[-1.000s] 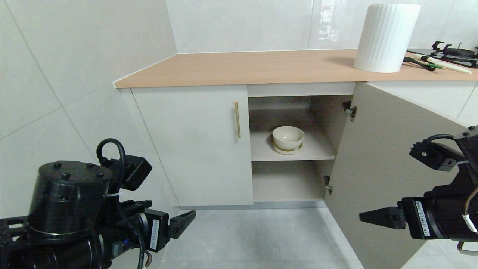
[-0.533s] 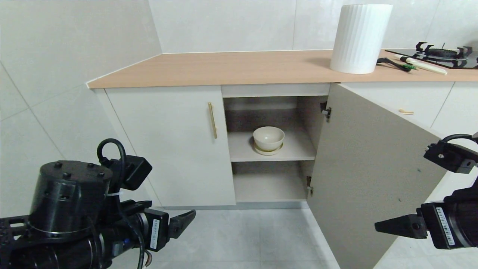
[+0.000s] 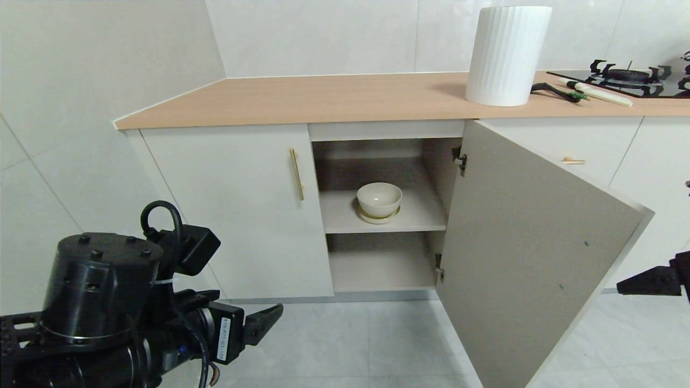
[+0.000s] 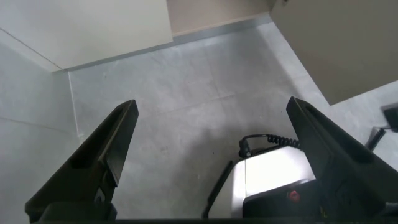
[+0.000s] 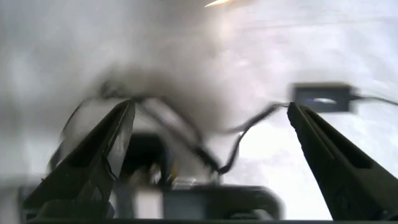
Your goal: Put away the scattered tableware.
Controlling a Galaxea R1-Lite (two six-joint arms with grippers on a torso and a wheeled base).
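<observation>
Cream bowl (image 3: pixel 379 198) sits upright on small matching plate (image 3: pixel 378 217), on upper shelf (image 3: pixel 415 213) of open cabinet.

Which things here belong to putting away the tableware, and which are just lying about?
Job: cream bowl, saucer under it, cabinet shelf, open door, perhaps the utensils on the counter.
Lying about: white ribbed canister, gas hob.
</observation>
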